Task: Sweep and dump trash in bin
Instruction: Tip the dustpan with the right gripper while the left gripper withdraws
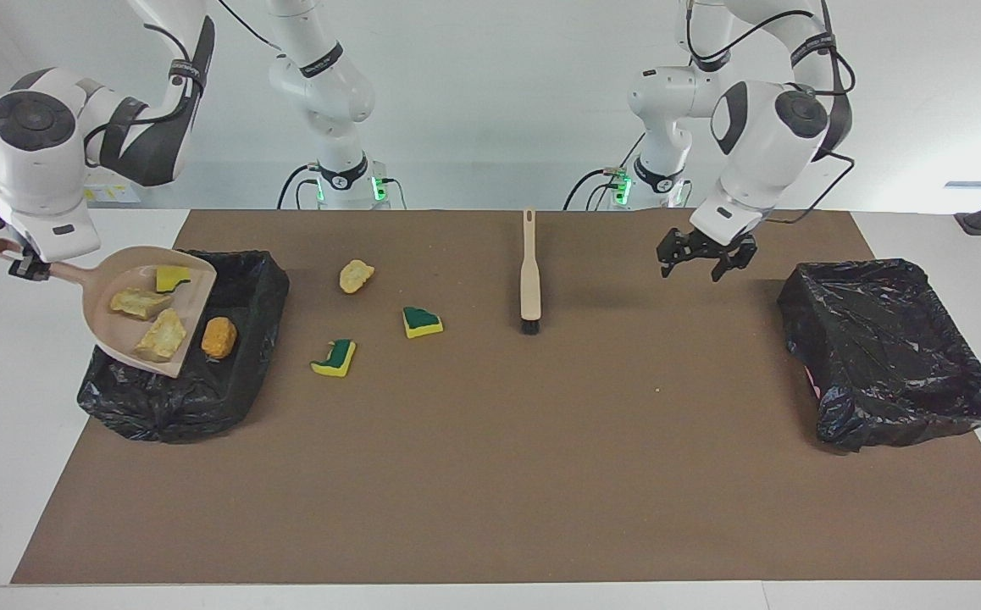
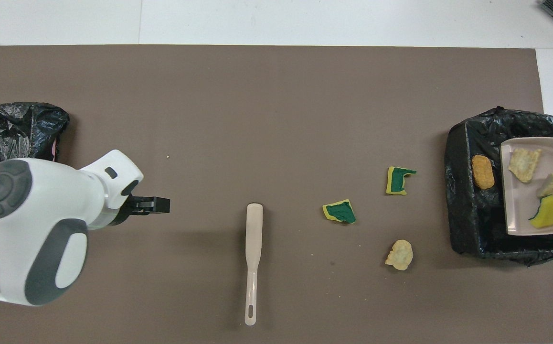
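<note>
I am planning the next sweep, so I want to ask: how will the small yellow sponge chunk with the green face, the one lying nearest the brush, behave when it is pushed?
The yellow sponge chunk with the green face is probably very light. Its flat shape suggests sliding, not rolling. Its torn, irregular edges may snag on the brown mat.

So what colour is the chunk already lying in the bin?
Orange chunk; clearest in the overhead view.

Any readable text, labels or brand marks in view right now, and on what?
None can be read.
Right arm: a dark band with white lettering, too small to read.
Left arm: the same kind of band, also too small.
Dustpan, brush, both bins: no markings visible.
</note>
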`<state>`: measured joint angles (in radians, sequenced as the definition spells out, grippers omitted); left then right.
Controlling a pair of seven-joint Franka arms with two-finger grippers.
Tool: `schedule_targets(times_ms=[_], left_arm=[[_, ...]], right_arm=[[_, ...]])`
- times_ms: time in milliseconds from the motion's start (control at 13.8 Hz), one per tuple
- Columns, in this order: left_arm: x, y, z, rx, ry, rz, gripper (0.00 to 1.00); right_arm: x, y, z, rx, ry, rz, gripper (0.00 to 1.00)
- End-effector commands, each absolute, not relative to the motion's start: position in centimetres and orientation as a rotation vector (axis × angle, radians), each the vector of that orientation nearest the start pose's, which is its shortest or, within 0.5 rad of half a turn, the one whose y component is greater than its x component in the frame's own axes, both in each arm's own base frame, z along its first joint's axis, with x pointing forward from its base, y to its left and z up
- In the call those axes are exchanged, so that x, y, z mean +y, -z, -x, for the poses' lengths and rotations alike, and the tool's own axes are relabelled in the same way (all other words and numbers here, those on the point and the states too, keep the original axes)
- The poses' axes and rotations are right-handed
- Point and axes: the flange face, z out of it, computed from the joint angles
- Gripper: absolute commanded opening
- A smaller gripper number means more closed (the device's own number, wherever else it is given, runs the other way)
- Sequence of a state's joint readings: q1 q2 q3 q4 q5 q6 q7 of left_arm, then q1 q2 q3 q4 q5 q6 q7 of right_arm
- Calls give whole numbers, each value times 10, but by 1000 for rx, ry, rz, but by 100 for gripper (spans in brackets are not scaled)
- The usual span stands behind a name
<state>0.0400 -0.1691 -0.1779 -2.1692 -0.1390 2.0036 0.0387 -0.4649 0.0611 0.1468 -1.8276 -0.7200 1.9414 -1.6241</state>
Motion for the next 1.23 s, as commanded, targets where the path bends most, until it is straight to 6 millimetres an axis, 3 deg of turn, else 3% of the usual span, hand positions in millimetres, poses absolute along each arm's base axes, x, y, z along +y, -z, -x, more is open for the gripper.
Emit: schedule_targets(times_ms=[0,145,289,434,723,1012,1157], left_arm=[[-58,-509,-509,216,-2,3201,100],[-54,-529,-512,240,-24,3153,100],[-37,-563,-513,189,-6,3157,100],[-29,-587,-513,200,21,3156,100],[-22,-640,-508,199,42,3157,100],[-10,-662,-502,170,36,3161,100],[-14,-660,-498,191,24,3162,100]], right_arm=[[-214,-534,-533,-2430,-1116,2448,0],[-190,-551,-531,-2427,-1253,2469,0],[-160,-560,-533,-2418,-1408,2489,0],[-158,-564,-534,-2425,-1463,2489,0],[-163,-598,-534,-2425,-1410,2558,0],[-151,-593,-538,-2301,-916,2672,0],[-141,-585,-538,-2211,-753,2704,0]])
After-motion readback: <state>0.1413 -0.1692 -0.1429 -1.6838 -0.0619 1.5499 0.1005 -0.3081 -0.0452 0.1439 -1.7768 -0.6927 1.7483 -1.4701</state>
